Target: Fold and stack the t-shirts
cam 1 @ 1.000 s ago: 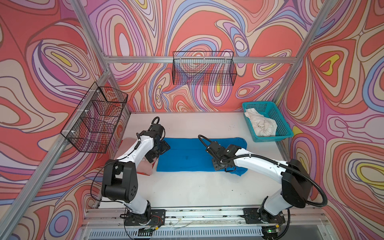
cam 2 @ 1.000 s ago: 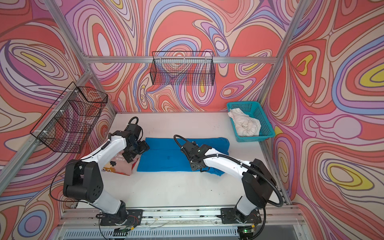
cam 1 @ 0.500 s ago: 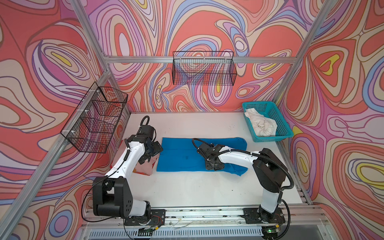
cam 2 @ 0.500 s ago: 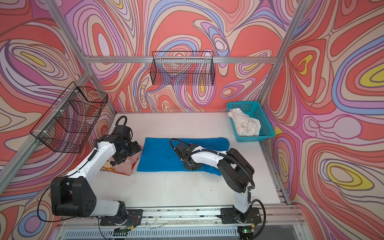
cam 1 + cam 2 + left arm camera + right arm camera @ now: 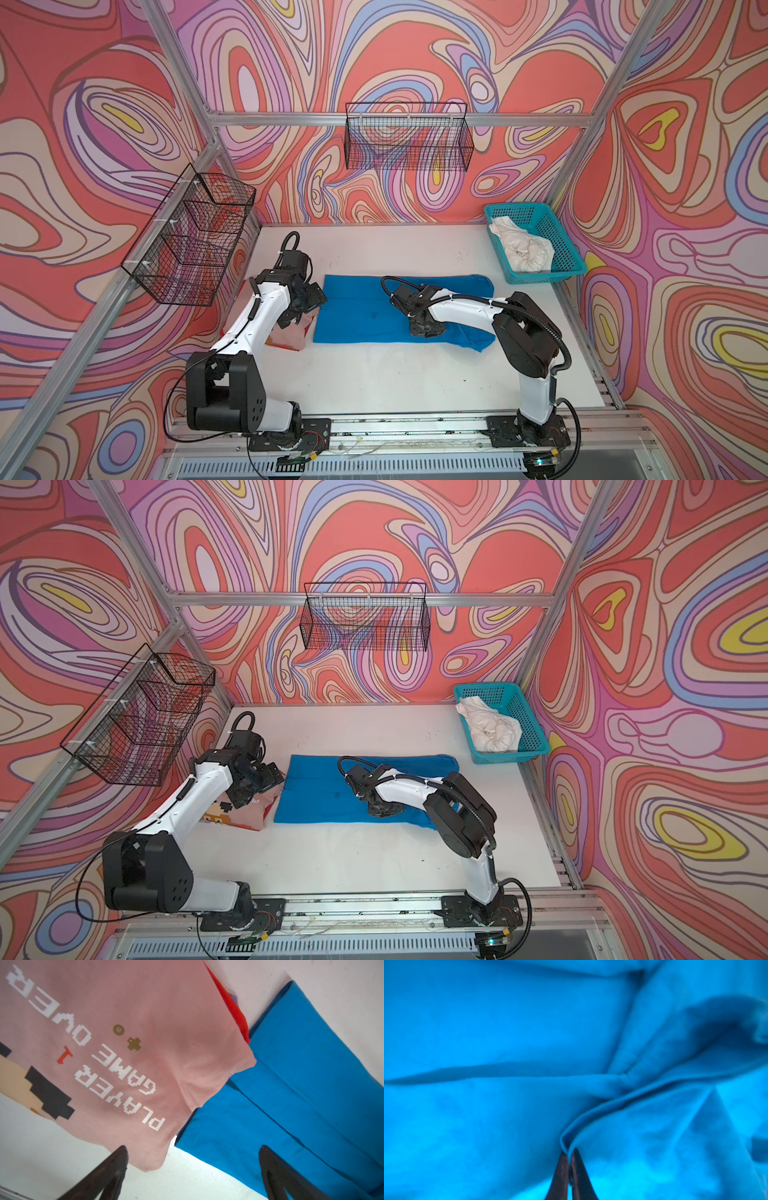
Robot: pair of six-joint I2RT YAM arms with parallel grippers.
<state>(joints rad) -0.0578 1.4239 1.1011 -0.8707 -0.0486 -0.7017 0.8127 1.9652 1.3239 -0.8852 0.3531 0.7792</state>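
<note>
One grip | right fingers [image 5: 560, 1176] clamped on blue t-shirt [image 5: 357, 311] fold | left fingers [image 5: 108, 1169] apart over pink t-shirt [image 5: 145, 1012] edge | front table [image 5: 395, 374] bare

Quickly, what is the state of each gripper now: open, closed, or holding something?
Left gripper: open, holding nothing.
Right gripper: closed on a fold of the blue t-shirt.

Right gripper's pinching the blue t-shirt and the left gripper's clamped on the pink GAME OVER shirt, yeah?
No: the left wrist view shows the left gripper open, not gripping the pink GAME OVER shirt. The right gripper does pinch the blue t-shirt.
</note>
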